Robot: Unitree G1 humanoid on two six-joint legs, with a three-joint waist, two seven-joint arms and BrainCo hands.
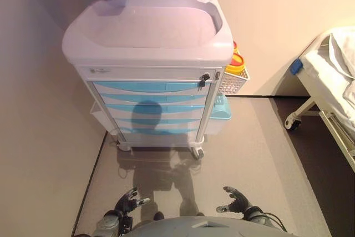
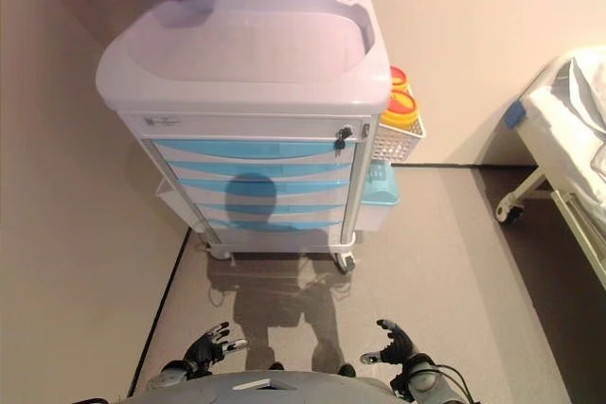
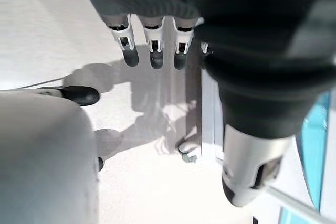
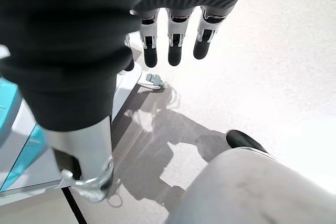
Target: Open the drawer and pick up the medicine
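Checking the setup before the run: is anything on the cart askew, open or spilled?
Nothing stands out. The cart stands square by the wall, its blue drawers all shut, a key in the lock. Both hands, left and right, hang open, well short of it.

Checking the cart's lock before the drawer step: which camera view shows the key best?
The left eye view: the key hangs at the right end of the panel above the top blue drawer. The right eye view shows it similarly; neither wrist view shows it.

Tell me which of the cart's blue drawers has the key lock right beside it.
The topmost blue drawer: the key lock sits at its right end, just above. The lower drawers have none.
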